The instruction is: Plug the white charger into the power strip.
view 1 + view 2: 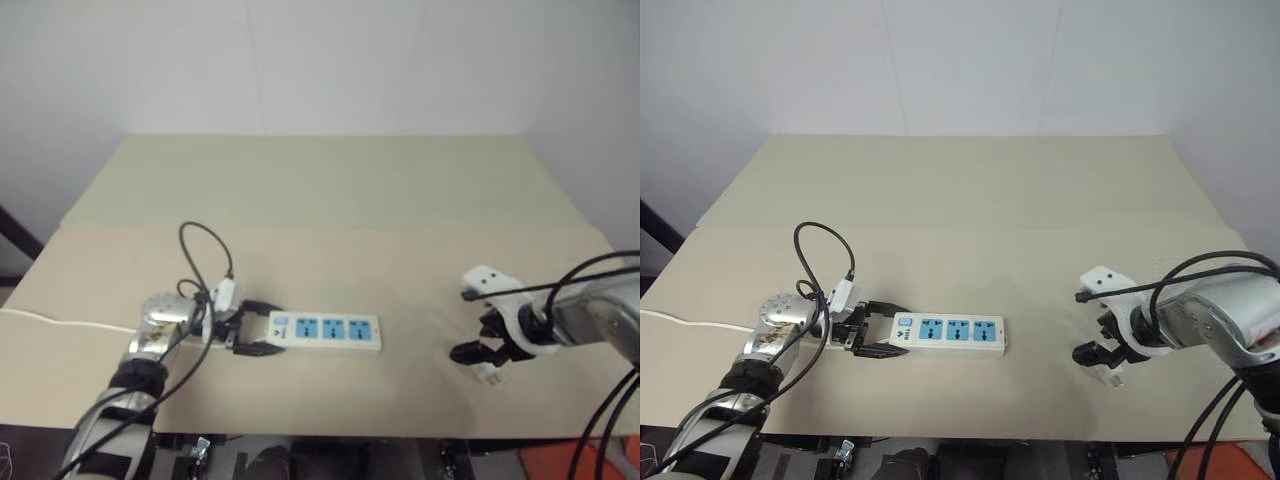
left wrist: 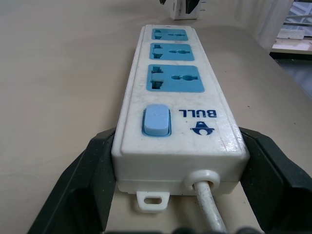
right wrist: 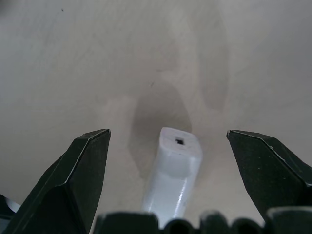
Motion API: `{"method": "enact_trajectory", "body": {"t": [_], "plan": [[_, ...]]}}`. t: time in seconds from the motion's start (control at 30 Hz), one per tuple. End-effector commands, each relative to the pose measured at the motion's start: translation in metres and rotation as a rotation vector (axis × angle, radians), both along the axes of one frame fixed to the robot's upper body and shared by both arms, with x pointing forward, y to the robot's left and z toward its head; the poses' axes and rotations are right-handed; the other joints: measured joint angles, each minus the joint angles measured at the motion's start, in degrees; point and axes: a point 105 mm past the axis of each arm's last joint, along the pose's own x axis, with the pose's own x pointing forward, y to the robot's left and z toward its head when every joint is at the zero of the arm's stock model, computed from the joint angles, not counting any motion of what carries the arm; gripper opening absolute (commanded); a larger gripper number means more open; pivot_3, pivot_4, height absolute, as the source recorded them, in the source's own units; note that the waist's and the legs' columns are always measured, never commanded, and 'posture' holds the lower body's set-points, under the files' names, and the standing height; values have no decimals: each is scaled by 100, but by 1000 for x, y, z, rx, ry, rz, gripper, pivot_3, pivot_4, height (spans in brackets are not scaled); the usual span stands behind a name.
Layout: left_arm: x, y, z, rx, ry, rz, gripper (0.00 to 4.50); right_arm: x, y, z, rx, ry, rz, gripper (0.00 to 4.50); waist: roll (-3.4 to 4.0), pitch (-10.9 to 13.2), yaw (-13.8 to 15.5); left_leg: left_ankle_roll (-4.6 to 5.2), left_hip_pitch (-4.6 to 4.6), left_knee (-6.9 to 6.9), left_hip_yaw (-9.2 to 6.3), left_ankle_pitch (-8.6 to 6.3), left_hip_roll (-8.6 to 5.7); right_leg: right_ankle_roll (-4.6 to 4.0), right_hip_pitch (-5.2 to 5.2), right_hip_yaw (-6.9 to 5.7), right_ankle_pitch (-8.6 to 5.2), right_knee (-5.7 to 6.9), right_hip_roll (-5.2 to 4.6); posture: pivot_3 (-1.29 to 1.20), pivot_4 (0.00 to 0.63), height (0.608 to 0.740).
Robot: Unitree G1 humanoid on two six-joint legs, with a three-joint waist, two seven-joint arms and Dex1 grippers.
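White plastic on beige desk [image 1: 330, 190]: power strip [image 1: 325, 332] lying flat at left-centre, 3 blue sockets facing up, switch end toward the left gripper [image 1: 250, 328]. Left fingers [image 2: 73, 195] clamping the switch end from both sides, closed tight on the housing, cord running out between them toward the desk's left edge. Bracing the strip this way looks sound for the push to come; keeping it flat and square seems wise.

Well apart to the right, white charger [image 3: 173, 170] lying on the desk directly under the right gripper [image 1: 478, 343]. Right fingers [image 3: 73, 175] standing wide, 1 on each side of the charger, pointing steeply downward and not touching it. A small dark square port showing on the charger's far end in the right wrist view; prongs at the other end, pointing toward the desk's front edge.

Step in hand, judging by this: picking up the charger. Doing it well probably means:
- descending with the body centred between the fingers
- closing across the 2 flat sides, not the corners
- gripping far enough from the prong end to leave the prongs clear
- checking prong direction before carrying it over to a socket

Likely risk: charger twisting or skidding if 1 finger lands first.
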Motion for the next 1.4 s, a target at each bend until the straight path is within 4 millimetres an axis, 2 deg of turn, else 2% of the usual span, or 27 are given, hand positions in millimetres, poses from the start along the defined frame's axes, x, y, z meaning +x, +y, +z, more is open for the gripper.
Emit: {"method": "enact_trajectory", "body": {"t": [0.03, 0.53, 0.67, 0.93, 1.07, 1.13, 1.37, 1.4], "plan": [[0, -3, 1, 14, -20, -26, 3400, 2, -3, 5, -2, -28, -32, 4500, 0, 0, 1, 0, 0, 0, 0, 0, 0, 0, 0, 0, 0, 0, 0, 0, 150, 740], [-2, -3, 0, 9, -14, -22, 3400, -2, -8, 0, 0, 5, -84, 4500, 0, -1, 2, 1, 0, 0, 2, 0, 0, 0, 2, 0, 0, 2, 0, 0, 150, 740], [-1, -3, 1, 7, -16, -22, 3373, -2, -6, 0, 11, 6, -86, 3652, 0, -1, 3, 1, 0, 1, 2, 1, 0, 0, 2, 0, 0, 2, 0, 0, 150, 740], [1, -2, 1, 14, -21, -14, 3373, -1, -8, -1, -12, 4, -93, 1121, 0, -1, 2, 2, 0, 1, 3, 1, 0, 0, 3, 0, 0, 2, 0, 0, 150, 740], [1, -2, 2, 15, -21, -17, 3373, -2, -5, 1, -26, -4, -73, 1098, 0, -1, 0, 2, 0, 1, 3, 1, 0, 0, 3, 0, 0, 3, 0, 0, 150, 740], [1, -2, 3, 15, -22, -20, 3373, 2, -1, 8, -15, -37, -57, 1098, 1, -1, -4, 2, 0, 1, 4, 1, 0, 0, 3, 0, 0, 3, 0, 0, 150, 740], [4, -2, 3, 21, -21, -15, 3373, 25, 35, 59, 192, -250, 42, 1098, 2, -3, -19, 2, 1, 3, 4, 1, 1, 0, 3, 0, 0, 4, 2, 0, 150, 740], [5, -2, 4, 22, -22, -15, 3373, 32, 44, 68, 266, -333, 61, 1098, -1, -4, -17, 2, 1, 3, 3, 1, 2, 0, 4, -1, 0, 5, 2, 0, 150, 740]]}}
